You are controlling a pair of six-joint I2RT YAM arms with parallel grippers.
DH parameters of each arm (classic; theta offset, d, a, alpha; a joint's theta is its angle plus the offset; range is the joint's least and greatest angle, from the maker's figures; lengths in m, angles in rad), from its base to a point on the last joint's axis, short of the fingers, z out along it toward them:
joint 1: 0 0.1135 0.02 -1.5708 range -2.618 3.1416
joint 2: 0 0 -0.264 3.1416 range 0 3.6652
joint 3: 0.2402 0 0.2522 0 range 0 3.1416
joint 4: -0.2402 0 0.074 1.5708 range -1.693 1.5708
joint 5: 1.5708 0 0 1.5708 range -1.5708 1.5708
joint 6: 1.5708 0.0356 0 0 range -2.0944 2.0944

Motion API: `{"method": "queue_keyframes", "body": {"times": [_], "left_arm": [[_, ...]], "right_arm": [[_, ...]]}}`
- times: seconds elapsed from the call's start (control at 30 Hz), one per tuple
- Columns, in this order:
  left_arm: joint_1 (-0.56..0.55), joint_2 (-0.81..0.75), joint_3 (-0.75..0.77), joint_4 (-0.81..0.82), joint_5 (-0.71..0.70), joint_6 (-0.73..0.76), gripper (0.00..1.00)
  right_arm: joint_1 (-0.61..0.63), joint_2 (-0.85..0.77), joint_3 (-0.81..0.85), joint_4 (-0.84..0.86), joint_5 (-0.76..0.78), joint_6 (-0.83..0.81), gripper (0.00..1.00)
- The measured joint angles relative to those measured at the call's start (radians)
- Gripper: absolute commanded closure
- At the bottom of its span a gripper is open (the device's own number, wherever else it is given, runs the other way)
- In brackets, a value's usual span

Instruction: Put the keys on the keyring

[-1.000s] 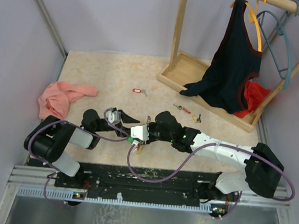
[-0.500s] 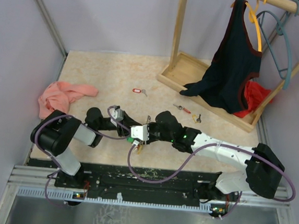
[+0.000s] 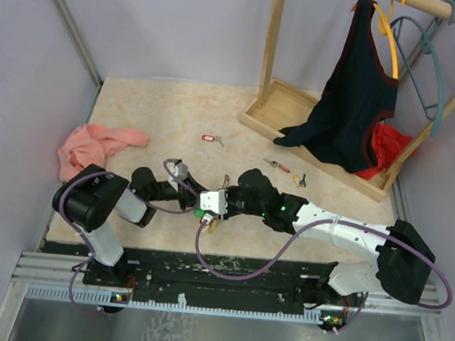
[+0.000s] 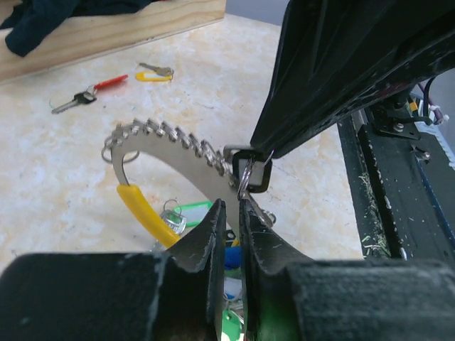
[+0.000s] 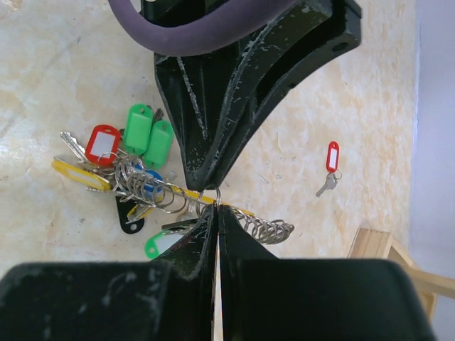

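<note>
The keyring point(image 4: 178, 153), a steel arc strung with small loops and coloured tags, sits between the arms near the table's front edge, pinched by the fully closed right gripper point(image 5: 215, 209). The left gripper point(image 4: 231, 206) has just narrowed to a slit, seemingly on one small loop, so threading looks close. Loose keys point(image 3: 208, 139) lie on the marbled beige tabletop point(image 3: 153, 108), with a pink cloth point(image 3: 94, 147) to the left and a wooden clothes rack point(image 3: 276, 111) behind.

Keyring point(image 4: 181, 153): silvery curved band, a row of small rings along its edge, a yellow sleeve at one end.
Bunch of keys point(image 5: 138, 128): hangs on it; green, red, yellow, blue and black tags.
Red-tagged key point(image 3: 209, 138): flat, alone, well apart.
Red key point(image 3: 274, 164), yellow key point(image 3: 300, 178): flat, near each other.
</note>
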Motion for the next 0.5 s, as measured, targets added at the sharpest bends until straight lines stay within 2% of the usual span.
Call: {"method": "queue_keyframes", "body": {"times": [0.23, 0.27, 0.3, 0.5], "left_arm": [[0.0, -0.011, -0.045, 0.001, -0.092, -0.074, 0.84], [0.0, -0.02, -0.05, 0.002, -0.103, -0.075, 0.98], [0.0, -0.028, -0.051, 0.002, -0.111, -0.077, 1.0], [-0.006, -0.031, -0.052, 0.003, -0.118, -0.092, 0.99]], "right_arm": [[0.001, -0.035, -0.003, -0.001, 0.0, 0.035, 1.0], [0.002, -0.04, -0.008, 0.004, 0.0, 0.041, 1.0], [0.004, -0.045, -0.013, 0.003, 0.0, 0.044, 1.0], [0.007, -0.046, -0.023, -0.002, 0.001, 0.054, 1.0]]}}
